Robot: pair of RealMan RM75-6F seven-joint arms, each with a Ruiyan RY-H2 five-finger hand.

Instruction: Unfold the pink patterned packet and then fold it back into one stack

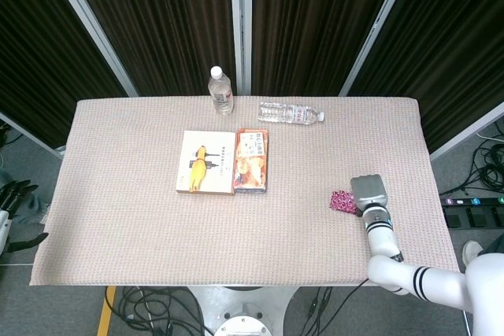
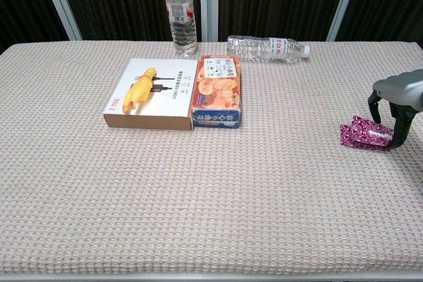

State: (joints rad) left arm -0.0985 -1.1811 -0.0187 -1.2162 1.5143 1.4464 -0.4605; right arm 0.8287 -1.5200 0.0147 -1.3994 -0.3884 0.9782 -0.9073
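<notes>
Chest view showed our right robot hand (image 2: 391, 113) arched over the pink packet (image 2: 362, 133), fingers straddling it; whether it gripped, we couldn't tell. We judged pinching one loose flap best.
</notes>
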